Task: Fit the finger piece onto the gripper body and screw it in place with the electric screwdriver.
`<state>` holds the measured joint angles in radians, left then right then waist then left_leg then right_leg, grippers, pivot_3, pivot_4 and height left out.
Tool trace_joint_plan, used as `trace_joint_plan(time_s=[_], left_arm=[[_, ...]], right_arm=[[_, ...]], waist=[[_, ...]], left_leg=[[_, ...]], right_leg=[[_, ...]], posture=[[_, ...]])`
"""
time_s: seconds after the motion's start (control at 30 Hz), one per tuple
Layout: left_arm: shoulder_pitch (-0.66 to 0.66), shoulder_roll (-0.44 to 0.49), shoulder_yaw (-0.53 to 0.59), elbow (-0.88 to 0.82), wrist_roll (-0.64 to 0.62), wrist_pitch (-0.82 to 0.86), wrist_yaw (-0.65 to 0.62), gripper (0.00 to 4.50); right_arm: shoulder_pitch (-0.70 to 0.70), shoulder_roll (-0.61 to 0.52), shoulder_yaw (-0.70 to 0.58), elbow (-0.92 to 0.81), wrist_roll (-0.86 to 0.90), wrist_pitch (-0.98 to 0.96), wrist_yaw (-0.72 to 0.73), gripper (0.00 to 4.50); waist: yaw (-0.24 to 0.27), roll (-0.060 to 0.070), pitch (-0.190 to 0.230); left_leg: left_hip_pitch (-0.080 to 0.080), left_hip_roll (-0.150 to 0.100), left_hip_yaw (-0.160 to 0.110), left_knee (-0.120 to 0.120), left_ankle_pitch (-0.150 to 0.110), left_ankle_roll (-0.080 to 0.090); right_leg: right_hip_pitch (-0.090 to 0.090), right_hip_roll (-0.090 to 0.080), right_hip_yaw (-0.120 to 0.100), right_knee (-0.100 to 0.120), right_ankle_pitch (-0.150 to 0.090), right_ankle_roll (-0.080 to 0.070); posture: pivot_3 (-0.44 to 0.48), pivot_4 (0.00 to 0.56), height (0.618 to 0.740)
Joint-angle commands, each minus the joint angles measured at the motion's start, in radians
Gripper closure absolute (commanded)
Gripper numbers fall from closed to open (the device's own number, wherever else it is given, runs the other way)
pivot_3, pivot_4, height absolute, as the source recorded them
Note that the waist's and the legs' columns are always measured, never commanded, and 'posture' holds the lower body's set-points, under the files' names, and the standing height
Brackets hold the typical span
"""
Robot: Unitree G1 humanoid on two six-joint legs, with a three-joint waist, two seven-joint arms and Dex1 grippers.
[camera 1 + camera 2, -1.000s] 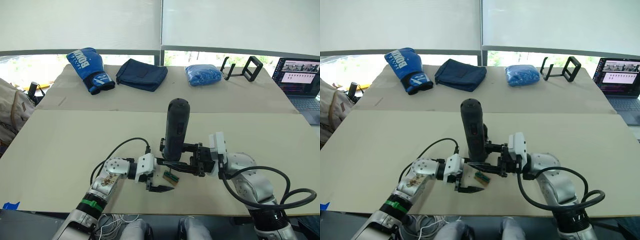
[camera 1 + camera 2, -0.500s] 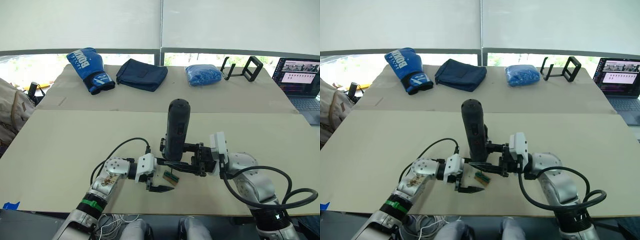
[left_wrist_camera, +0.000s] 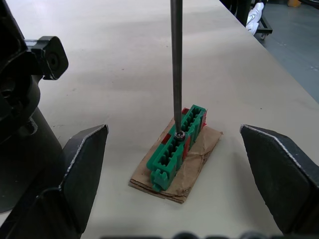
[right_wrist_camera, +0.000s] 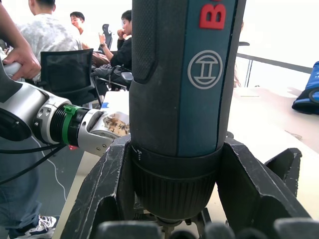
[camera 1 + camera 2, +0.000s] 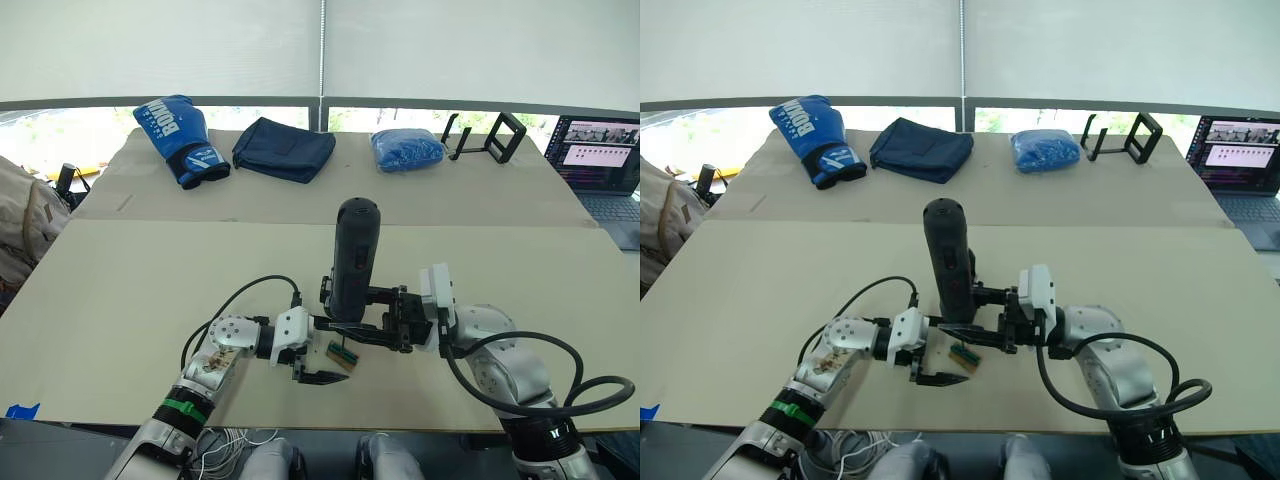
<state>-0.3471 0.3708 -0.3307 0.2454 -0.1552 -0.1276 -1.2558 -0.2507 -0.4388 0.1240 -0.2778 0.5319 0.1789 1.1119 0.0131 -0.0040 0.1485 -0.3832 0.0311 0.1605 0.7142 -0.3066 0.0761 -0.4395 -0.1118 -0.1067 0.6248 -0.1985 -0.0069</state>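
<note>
The electric screwdriver (image 5: 352, 255) stands upright over the table's near middle, and my right gripper (image 5: 378, 320) is shut on its lower body (image 4: 184, 74). Its thin metal bit (image 3: 176, 64) comes straight down onto a small green block (image 3: 177, 144) lying on a scrap of brown cardboard (image 3: 199, 159). My left gripper (image 5: 328, 352) is open, one finger (image 3: 82, 164) on each side of that block without touching it. A black mechanism with a round barrel, seemingly the gripper body (image 3: 22, 99), stands to the left of the block in my left wrist view. The finger piece is out of view.
Along the far table lie a blue boxing glove (image 5: 180, 138), a dark blue pouch (image 5: 284, 148), a blue bundle (image 5: 406, 150) and a black stand (image 5: 487, 137). A laptop (image 5: 600, 150) sits far right, a bag (image 5: 20, 230) at the left edge. People sit in the background (image 4: 45, 35).
</note>
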Motion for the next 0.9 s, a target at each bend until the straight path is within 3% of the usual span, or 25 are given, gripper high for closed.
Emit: trace_joint_plan(time_s=[0.03,0.9], left_arm=[[0.035,-0.006,-0.059,0.035,0.037,0.026,-0.005,0.03],[0.037,-0.010,-0.058,0.044,0.040,0.022,0.000,0.03]], right_arm=[[-0.005,0.011,-0.015,-0.023,0.018,-0.034,0.005,2.56],[0.003,-0.001,0.002,0.006,-0.025,-0.052,0.010,2.56]], waist=[[0.000,0.000,0.000],[0.001,0.000,0.000]], left_leg=[[0.000,0.000,0.000,0.000,0.000,0.000],[0.000,0.000,0.000,0.000,0.000,0.000]], right_leg=[[0.000,0.000,0.000,0.000,0.000,0.000],[0.000,0.000,0.000,0.000,0.000,0.000]], posture=[[0.000,0.150,0.740],[0.000,0.150,0.740]])
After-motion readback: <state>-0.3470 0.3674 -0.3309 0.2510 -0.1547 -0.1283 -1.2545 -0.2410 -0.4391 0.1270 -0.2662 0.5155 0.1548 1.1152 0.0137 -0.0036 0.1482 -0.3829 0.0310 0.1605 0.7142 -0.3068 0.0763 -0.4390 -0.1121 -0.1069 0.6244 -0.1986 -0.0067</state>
